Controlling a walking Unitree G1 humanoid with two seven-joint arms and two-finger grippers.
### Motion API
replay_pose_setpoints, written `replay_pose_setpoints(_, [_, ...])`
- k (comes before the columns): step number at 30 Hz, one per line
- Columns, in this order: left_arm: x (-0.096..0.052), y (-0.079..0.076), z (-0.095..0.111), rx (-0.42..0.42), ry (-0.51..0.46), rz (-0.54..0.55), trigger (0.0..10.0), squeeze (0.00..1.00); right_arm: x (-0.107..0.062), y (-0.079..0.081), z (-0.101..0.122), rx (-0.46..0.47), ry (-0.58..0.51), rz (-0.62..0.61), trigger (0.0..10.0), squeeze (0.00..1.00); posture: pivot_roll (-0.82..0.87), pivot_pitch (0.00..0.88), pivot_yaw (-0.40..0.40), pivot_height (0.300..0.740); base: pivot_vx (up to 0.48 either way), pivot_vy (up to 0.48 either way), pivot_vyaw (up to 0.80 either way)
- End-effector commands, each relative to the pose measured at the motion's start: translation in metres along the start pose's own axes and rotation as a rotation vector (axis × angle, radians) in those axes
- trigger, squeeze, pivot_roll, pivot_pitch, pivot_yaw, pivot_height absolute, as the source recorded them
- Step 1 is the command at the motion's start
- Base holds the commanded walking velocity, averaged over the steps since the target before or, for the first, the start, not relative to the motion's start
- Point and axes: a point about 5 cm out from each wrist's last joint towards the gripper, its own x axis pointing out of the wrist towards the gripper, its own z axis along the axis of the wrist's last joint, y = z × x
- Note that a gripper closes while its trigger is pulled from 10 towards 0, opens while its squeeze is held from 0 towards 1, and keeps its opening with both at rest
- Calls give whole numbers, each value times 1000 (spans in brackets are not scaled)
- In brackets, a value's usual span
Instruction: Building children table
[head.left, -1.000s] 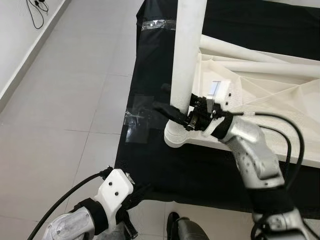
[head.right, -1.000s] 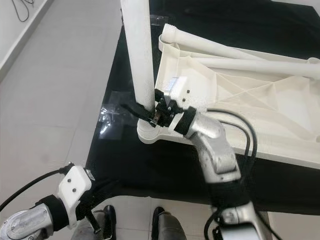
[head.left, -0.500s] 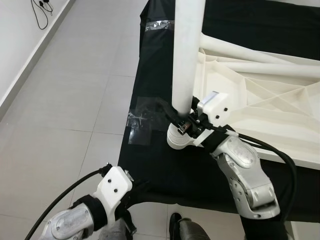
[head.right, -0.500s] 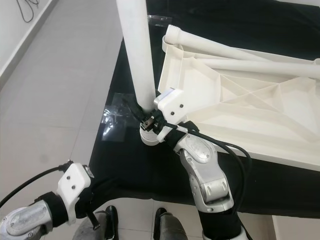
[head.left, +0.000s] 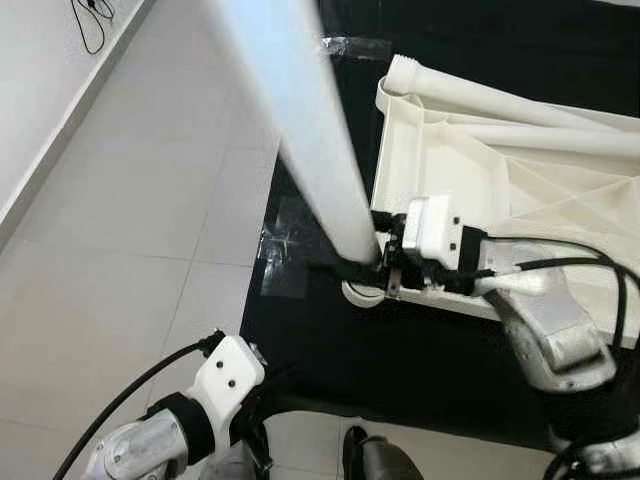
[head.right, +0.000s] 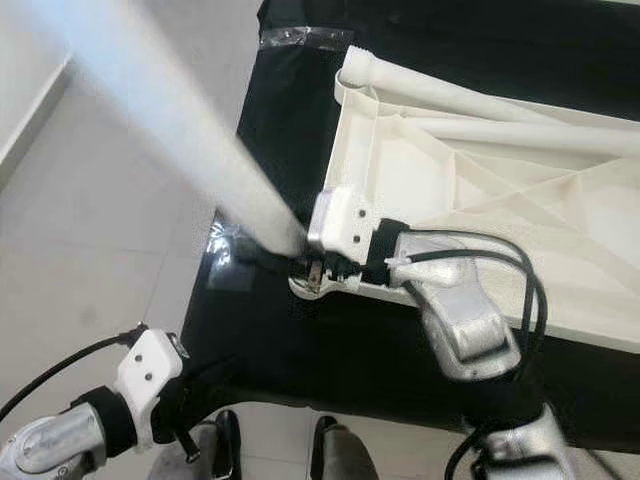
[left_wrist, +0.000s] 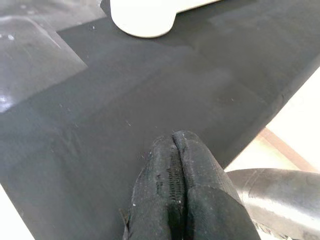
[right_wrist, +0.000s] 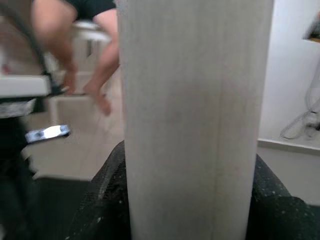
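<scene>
Right pincer (head.left: 362, 262) clamps the tilted white leg (head.left: 300, 130) (wrist view adds a person's bare legs (right_wrist: 102, 102)); left pincer (left_wrist: 176, 165) closed, empty.

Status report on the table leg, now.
Right gripper clamped on the round white plastic table leg, near its base. Leg tilted over the corner of the upturned white tabletop. Left gripper shut, idle over the black mat.

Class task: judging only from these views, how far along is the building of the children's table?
Done: the white tabletop lies upside down on the black mat. In hand: the right gripper is shut on a white table leg, tilted over the near corner socket, not upright. Left: seating it, plus the loose legs lying on the tabletop. The left gripper is shut, idle.
</scene>
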Motion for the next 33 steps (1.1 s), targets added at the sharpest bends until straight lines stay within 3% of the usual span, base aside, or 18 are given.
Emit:
replay_pose_setpoints(1, [-2, -5, -6, -11, 28, -18, 10000, 0, -6, 1, -20, 56, 105, 20, 10000, 0, 73, 292, -10, 740, 0, 0, 0])
replay_pose_setpoints(5, [-2, -5, -6, -11, 28, -18, 10000, 0, -3, -10, -13, 48, 39, -18, 10000, 0, 75, 293, -11, 740, 0, 0, 0])
replay_pose_setpoints(9, [-2, -5, -5, -12, 27, -17, 10000, 0, -1, -15, -7, 143, -97, -85, 10000, 0, 74, 295, -11, 740, 0, 0, 0])
replay_pose_setpoints(11, [-2, -5, -5, -12, 27, -17, 10000, 0, -1, -15, -7, 143, -97, -85, 10000, 0, 74, 295, -11, 740, 0, 0, 0])
replay_pose_setpoints(13, [-2, -5, -6, -14, 26, -17, 10000, 0, 0, -13, -4, 279, -238, -135, 10000, 0, 68, 295, -13, 740, 0, 0, 0])
replay_pose_setpoints(17, [-2, -5, -6, -17, 25, -18, 10000, 0, 3, -11, -7, 374, -323, -205, 10000, 0, 66, 296, -14, 740, 0, 0, 0])
replay_pose_setpoints(20, [-2, -5, -6, -16, 26, -17, 10000, 0, 10, -10, -23, 397, -296, -355, 10000, 0, 75, 297, -13, 740, 0, 0, 0])
replay_pose_setpoints(25, [-3, -5, -6, -15, 28, -16, 10000, 0, 12, -9, -32, 403, -280, -435, 10000, 0, 78, 299, -12, 740, 0, 0, 0])
replay_pose_setpoints(31, [-4, -6, -6, -16, 30, -20, 10000, 0, 11, -4, -35, 381, -261, -423, 10000, 0, 85, 301, -4, 740, 0, 0, 0])
replay_pose_setpoints(33, [-5, -6, -6, -16, 32, -22, 10000, 0, 6, -4, -32, 362, -251, -361, 10000, 0, 89, 303, 2, 740, 0, 0, 0])
